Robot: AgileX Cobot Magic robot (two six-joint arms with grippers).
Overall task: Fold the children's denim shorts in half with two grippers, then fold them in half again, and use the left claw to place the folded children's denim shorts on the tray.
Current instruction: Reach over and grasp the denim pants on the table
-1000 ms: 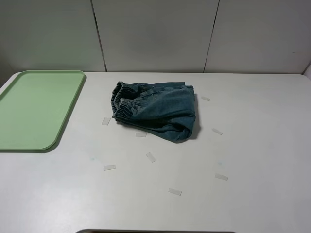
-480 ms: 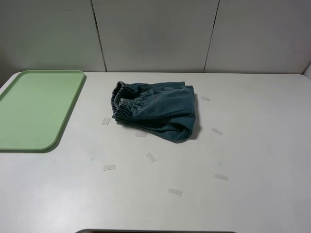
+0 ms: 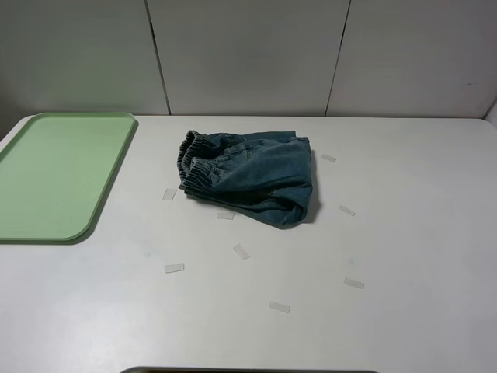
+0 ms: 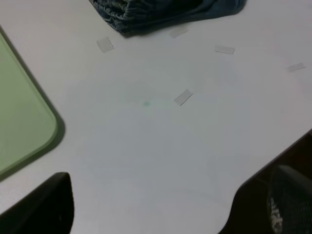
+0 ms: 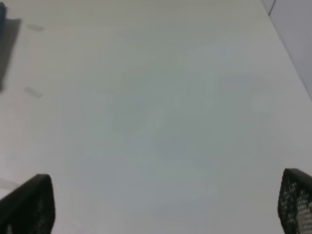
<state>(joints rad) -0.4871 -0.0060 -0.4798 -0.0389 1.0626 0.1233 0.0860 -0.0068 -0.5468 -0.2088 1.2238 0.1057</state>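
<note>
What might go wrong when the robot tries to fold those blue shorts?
The shorts lie bunched up, not flat, so the fingers may pinch several layers and fold them crooked. The tray sits well to the left, apart from them, so a loose bundle might come undone on the way there.

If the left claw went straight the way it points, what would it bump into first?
Probably the bare table, near a small tape piece. The left claw is open and empty. The shorts lie farther ahead, though depth is hard to judge.
</note>
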